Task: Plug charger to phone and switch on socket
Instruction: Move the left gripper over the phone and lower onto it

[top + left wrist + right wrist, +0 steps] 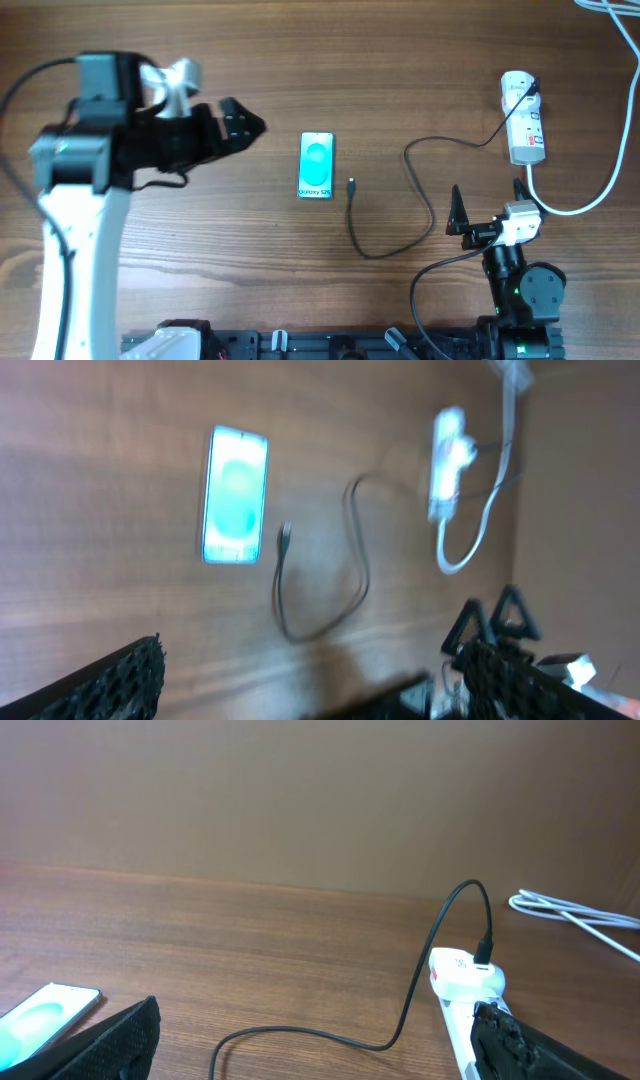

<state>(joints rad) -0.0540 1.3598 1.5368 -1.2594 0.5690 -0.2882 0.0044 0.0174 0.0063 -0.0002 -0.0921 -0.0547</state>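
The phone (316, 165) lies flat at the table's middle, teal screen lit, white text strip at its near end. The charger's plug tip (351, 186) lies loose just right of the phone, not touching it. Its thin black cable (428, 215) loops right and up to the adapter on the white socket (524, 130). My left gripper (240, 120) is open and empty, left of the phone. My right gripper (490, 208) is open and empty, near the front edge below the socket. The left wrist view shows the phone (236, 495), plug tip (285, 538) and socket (449, 465), blurred. The right wrist view shows the phone's corner (40, 1020), cable (425, 975) and socket (465, 978).
A thick white cord (600, 195) curves from the socket's near end out to the right edge and back corner; it also shows in the right wrist view (575, 912). Arm bases and a black rail (330, 345) line the table's front edge.
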